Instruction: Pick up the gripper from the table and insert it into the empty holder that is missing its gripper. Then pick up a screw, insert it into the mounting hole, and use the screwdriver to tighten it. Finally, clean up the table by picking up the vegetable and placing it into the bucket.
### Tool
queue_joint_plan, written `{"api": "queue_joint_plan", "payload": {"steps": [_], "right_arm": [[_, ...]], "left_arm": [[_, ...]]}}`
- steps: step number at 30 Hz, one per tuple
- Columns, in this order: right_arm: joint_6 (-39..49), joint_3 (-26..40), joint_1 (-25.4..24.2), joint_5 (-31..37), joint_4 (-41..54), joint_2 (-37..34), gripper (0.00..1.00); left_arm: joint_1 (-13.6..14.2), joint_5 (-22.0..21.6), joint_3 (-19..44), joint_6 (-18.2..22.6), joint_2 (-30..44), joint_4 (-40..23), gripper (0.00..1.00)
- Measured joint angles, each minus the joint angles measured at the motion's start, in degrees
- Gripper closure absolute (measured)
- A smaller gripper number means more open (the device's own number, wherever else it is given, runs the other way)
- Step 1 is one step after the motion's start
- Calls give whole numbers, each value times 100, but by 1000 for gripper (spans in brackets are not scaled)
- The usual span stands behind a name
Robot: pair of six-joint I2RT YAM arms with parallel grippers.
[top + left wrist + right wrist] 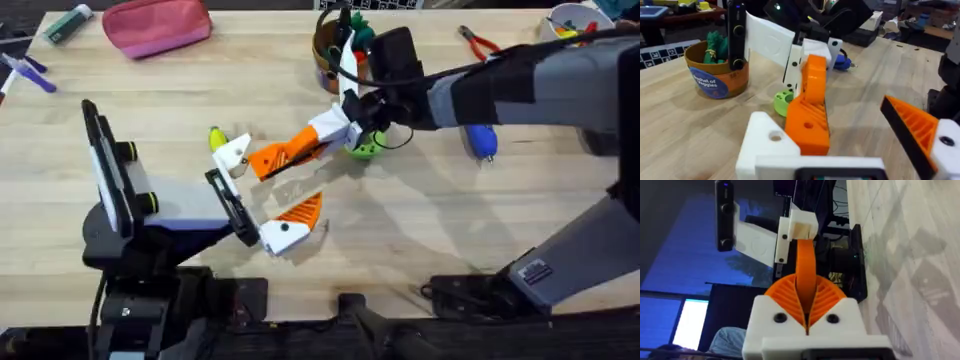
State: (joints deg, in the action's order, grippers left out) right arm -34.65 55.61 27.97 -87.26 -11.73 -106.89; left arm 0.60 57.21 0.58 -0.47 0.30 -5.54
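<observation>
My right gripper (328,133) is shut on the loose orange gripper (283,155), pressing its end against the white holder (233,155) on my left arm. The left wrist view shows the orange gripper (809,112) lying against the holder (765,145), beside its mounting hole. My left gripper (268,185) is open, and its other finger carries an orange tip (912,130). The yellow vegetable (215,137) lies just behind the holder. The blue screwdriver (482,140) lies to the right, under the right arm. The bucket (715,75) stands at the back. No screw can be made out.
A lime-green disc (362,148) sits under the right gripper. Red-handled pliers (480,42) and a white bowl (570,20) are at the back right. A pink pouch (157,25) and markers lie at the back left.
</observation>
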Motion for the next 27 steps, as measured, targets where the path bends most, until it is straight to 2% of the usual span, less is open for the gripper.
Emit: {"api": "queue_joint_plan", "payload": {"steps": [27], "right_arm": [[41,59,90,0,9,44,991]], "left_arm": [[-11,4,0,0,0,-2,16]]}}
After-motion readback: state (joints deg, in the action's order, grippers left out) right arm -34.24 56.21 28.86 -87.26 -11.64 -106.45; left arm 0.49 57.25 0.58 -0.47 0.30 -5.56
